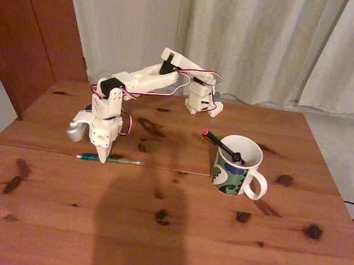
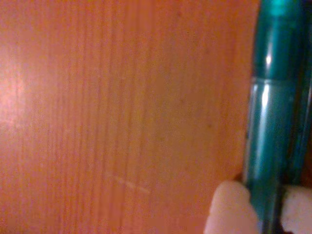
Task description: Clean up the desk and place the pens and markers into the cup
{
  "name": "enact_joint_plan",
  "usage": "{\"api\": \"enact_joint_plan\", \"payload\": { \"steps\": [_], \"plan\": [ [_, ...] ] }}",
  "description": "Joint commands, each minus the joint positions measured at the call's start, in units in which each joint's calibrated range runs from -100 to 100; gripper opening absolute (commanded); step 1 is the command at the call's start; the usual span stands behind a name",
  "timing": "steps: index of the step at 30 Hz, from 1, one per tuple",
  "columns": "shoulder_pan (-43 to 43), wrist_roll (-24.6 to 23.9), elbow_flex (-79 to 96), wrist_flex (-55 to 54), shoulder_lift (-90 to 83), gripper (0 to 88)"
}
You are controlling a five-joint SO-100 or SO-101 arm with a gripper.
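Note:
A teal-green pen (image 1: 115,159) lies flat on the desk (image 1: 157,229), along the seam between its planks at the left. My gripper (image 1: 103,158) points straight down onto the pen's left part. In the wrist view the pen (image 2: 270,122) runs up the right side, with my gripper (image 2: 265,212) around it and a white fingertip (image 2: 229,214) pressed against each side of the barrel. The cup (image 1: 238,169), white with a green and dark-blue pattern, stands right of centre. A black pen with a red tip (image 1: 218,142) leans out of it to the left.
The arm's base (image 1: 202,102) sits at the back of the desk, in front of white curtains. A dark shadow falls across the front middle of the desk. The cup's handle points to the front right.

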Motion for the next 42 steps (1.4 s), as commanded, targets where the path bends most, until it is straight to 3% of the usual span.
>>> {"api": "enact_joint_plan", "payload": {
  "steps": [1,22,36,42],
  "plan": [
    [-0.78,0.55,-0.45,0.11,-0.77,0.9],
    [-0.78,0.66,-0.72,-0.32,-0.77,0.9],
    [-0.78,0.76,-16.59,0.46,-0.77,1.2],
    [-0.38,5.43,-17.49,3.98,-0.85,1.2]
  ]
}}
